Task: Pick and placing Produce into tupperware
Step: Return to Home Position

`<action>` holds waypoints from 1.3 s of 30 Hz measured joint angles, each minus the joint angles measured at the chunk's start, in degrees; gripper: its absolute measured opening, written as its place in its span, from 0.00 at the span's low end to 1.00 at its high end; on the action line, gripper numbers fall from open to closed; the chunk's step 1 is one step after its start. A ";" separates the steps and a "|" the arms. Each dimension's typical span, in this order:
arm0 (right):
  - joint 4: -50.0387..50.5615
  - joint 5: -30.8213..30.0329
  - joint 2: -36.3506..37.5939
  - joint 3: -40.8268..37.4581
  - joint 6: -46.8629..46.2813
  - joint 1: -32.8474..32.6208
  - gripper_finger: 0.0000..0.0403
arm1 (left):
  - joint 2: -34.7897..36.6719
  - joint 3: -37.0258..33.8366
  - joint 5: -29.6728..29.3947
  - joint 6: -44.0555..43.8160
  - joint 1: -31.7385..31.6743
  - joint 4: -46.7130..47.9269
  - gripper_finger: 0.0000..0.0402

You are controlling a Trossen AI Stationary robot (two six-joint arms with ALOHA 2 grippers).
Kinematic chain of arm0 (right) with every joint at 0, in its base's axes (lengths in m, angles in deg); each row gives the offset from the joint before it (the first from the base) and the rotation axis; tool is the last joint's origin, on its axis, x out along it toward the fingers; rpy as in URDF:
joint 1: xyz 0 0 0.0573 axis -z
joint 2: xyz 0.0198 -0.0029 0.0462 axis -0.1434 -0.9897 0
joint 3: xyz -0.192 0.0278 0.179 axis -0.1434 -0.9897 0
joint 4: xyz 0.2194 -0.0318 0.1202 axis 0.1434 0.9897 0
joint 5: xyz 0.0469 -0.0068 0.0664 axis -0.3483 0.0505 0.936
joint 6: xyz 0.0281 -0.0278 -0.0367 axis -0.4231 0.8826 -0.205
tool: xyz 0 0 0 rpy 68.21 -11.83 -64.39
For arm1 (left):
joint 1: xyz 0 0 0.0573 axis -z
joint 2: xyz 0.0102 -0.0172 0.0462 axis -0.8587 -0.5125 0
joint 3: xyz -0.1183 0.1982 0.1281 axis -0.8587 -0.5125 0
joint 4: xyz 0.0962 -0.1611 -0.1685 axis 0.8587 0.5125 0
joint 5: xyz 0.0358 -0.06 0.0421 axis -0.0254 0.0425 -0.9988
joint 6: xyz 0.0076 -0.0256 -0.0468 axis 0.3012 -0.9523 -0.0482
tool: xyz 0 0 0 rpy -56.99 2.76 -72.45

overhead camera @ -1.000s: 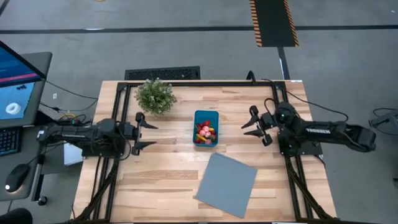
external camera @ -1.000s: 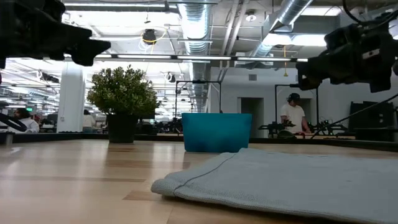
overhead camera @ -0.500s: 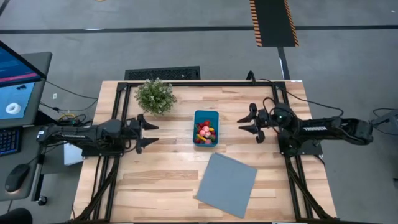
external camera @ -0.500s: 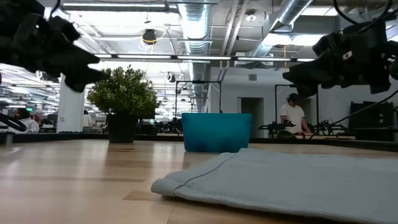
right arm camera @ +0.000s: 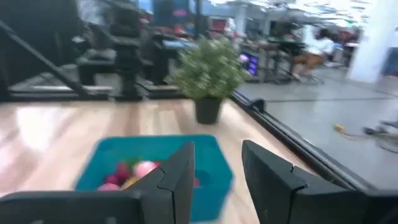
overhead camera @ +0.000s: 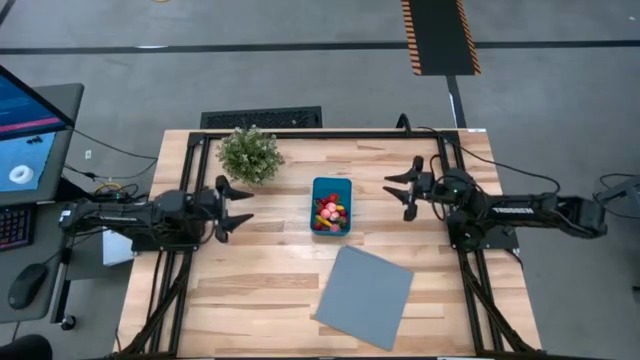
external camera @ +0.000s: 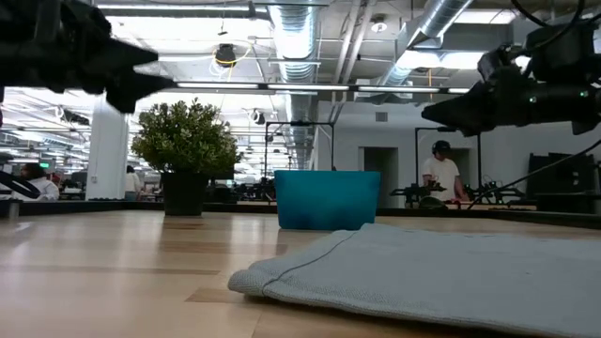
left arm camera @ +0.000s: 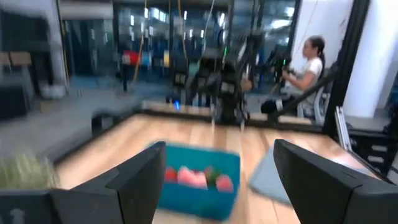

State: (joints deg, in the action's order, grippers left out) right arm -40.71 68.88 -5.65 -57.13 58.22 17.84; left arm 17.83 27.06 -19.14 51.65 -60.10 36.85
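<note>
The teal tupperware point(overhead camera: 331, 204) stands on its base at the middle of the wooden table, with the produce point(overhead camera: 330, 211) lying inside it as small red, pink and yellow pieces point(left arm camera: 194, 177) point(right arm camera: 134, 171). My left gripper point(overhead camera: 243, 206) hovers open to the tub's left and points level at it, nothing between its fingers point(left arm camera: 217, 180). My right gripper point(overhead camera: 396, 194) hovers open to the tub's right, also level and empty point(right arm camera: 217, 174). In the low view both grippers point(external camera: 141, 80) point(external camera: 441, 113) hang well above the tub point(external camera: 328, 199).
A potted green plant point(overhead camera: 250, 154) stands at the far left of the tub. A flat grey-blue sheet point(overhead camera: 365, 296) lies toward the near edge. A black frame point(overhead camera: 320, 133) runs along the table's far edge and sides. A person point(external camera: 441, 169) sits in the room beyond.
My right gripper has swung at the wrist, its fingertips going toward the table's far edge and turning more toward the tub. My left gripper has rolled a little about its own line. Neither has changed its opening, and the tub and produce have stayed put.
</note>
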 joint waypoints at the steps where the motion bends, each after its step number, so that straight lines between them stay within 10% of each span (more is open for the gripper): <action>1: 0.12 -0.56 0.19 0.00 0.42 0.31 0.39 | -0.01 0.00 0.00 1.57 0.00 -1.83 0.71; 18: 8.65 -1.26 -0.41 0.00 0.55 -0.46 0.39 | -0.03 0.00 -1.04 2.91 0.00 10.96 0.71; 39: 36.95 -1.08 35.19 0.02 0.53 -25.21 0.39 | -1.17 0.50 0.32 2.73 -0.02 14.00 0.71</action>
State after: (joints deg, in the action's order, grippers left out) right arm -3.76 67.80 29.54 -57.11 58.75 -7.37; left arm 16.65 27.56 -18.83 54.38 -60.12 50.85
